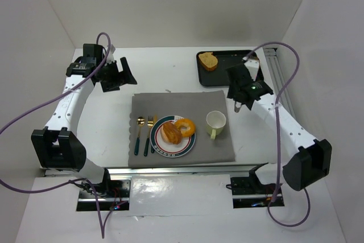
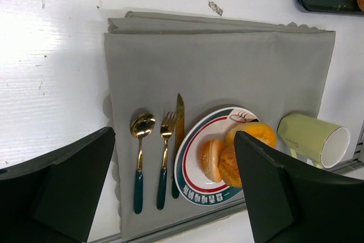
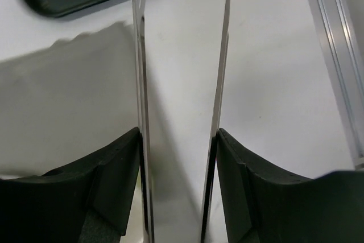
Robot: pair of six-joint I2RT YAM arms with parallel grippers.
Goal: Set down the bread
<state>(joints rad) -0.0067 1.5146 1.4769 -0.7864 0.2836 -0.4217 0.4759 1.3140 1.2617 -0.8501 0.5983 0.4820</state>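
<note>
Right gripper (image 3: 177, 140) is clamped on metal tongs (image 3: 140, 72); the blades are apart with nothing between them. Left gripper (image 1: 120, 77) is wide open, empty, off at far left. The bread slice (image 1: 208, 61) lies at the left end of the black tray (image 1: 224, 77), not picked yet. The plate (image 1: 161, 147) on the grey placemat (image 1: 170, 103) already carries a bun (image 1: 170, 134) and a ring pastry (image 1: 186, 126). My read: reach step. I'd bring the tong tips low, straddle the slice's edges, squeeze lightly, and clear the tray rim before heading to the plate.
</note>
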